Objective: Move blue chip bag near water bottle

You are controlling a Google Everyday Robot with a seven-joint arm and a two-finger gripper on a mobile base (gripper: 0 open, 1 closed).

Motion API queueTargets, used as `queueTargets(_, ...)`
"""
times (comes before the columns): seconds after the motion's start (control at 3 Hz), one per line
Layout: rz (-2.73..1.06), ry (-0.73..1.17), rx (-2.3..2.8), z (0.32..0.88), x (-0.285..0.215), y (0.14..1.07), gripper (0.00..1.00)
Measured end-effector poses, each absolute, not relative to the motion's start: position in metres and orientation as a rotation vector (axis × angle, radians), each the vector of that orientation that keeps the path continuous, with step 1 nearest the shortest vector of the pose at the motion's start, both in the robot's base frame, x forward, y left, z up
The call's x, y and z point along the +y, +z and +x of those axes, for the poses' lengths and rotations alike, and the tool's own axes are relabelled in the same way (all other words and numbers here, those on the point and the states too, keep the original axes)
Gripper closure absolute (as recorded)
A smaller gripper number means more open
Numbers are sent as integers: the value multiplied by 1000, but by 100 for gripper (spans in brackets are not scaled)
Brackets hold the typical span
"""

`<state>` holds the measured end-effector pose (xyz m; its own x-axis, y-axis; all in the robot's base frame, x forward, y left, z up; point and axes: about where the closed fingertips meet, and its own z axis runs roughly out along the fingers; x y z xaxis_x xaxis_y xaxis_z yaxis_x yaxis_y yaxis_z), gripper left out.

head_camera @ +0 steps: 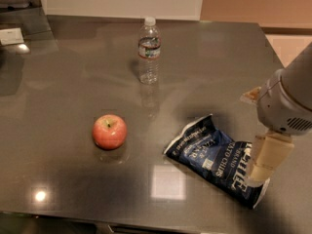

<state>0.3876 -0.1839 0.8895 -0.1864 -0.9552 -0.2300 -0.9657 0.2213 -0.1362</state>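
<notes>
Blue chip bag (209,152): white "BRAND", "CHIPS" readable; gripper (259,173) over its right end, grip state unclear; water bottle (148,52) upright, label unreadable.

- My gripper (262,172), lower right of the frame: cream-beige.
- blue chip bag (212,155): dark navy, white lettering, white edge.
- water bottle (148,52): clear, white cap, dark-and-red label band.
- apple (109,131): red-orange.
- table (63,87): glossy dark grey.

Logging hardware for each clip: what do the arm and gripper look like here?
The arm is a smooth, rounded pale-grey housing with small vent slots. The gripper, at the right over the blue chip bag, is cream-coloured and blocky. No cables show.
</notes>
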Motion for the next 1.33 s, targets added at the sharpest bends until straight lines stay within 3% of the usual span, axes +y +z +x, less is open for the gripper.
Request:
queueTargets(1.0,-1813,123,2307,381,-185,843,0)
queueTargets(1.33,-1830,126,2327,379,-183,834,18)
